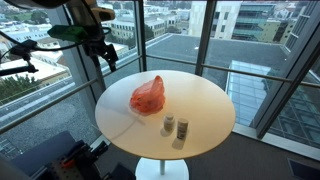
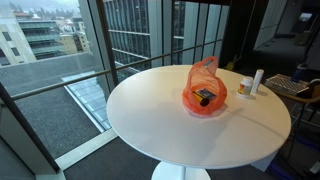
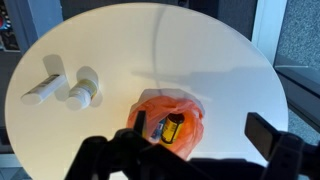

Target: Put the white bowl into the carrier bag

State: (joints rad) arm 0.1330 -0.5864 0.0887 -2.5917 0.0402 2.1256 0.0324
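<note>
An orange carrier bag (image 1: 148, 96) sits near the middle of a round white table (image 1: 200, 100); it shows in both exterior views (image 2: 204, 90). In the wrist view the bag (image 3: 190, 118) lies open, with a dark container with a yellow label (image 3: 172, 130) and something blue inside. No white bowl shows in any view. My gripper (image 1: 100, 50) hangs high above the table's edge, well apart from the bag. In the wrist view its two dark fingers (image 3: 200, 128) stand wide apart and empty, with the bag below between them.
Two small white bottles (image 1: 175, 127) are on the table beside the bag, upright in an exterior view (image 2: 252, 84) and seen in the wrist view (image 3: 62, 91). Glass walls with metal frames surround the table, and a chair with a checkered board on it stands close by.
</note>
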